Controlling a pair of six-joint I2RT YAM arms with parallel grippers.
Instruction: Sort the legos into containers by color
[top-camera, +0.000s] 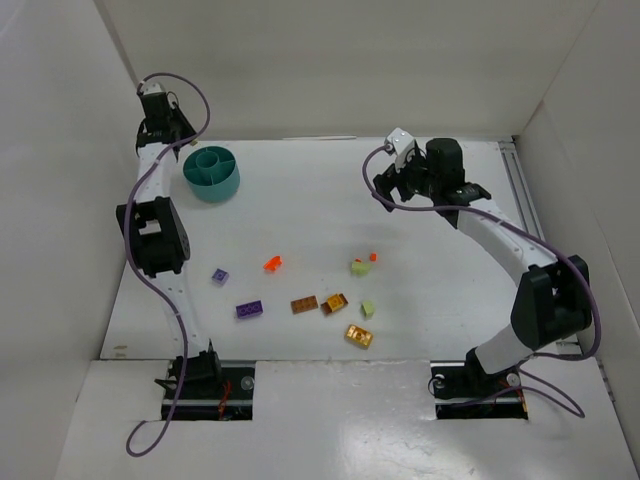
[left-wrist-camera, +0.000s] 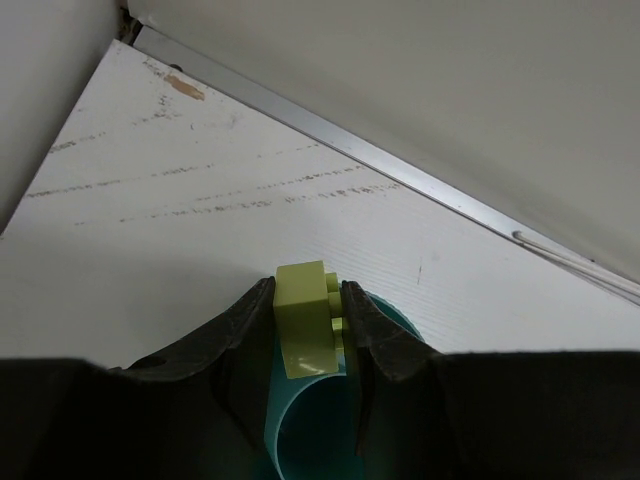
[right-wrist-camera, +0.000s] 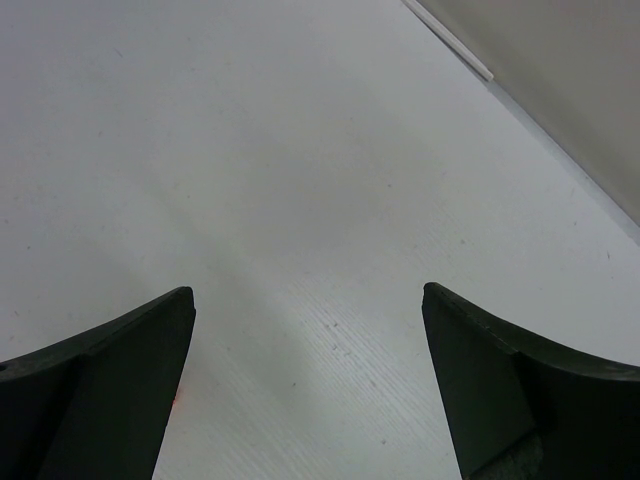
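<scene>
Left wrist view shows the left gripper (left-wrist-camera: 308, 292) pinching a pale green brick (left-wrist-camera: 305, 325) just above the teal tub (left-wrist-camera: 395, 318), while the right gripper (right-wrist-camera: 308, 295) gapes empty over the table (right-wrist-camera: 300, 150), far right of the tub, and other bricks (top-camera: 304, 304) lie well apart from it.

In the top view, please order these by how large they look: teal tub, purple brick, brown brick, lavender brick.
1. teal tub
2. purple brick and brown brick: they look about equal, so they are not ranked
3. lavender brick
</scene>
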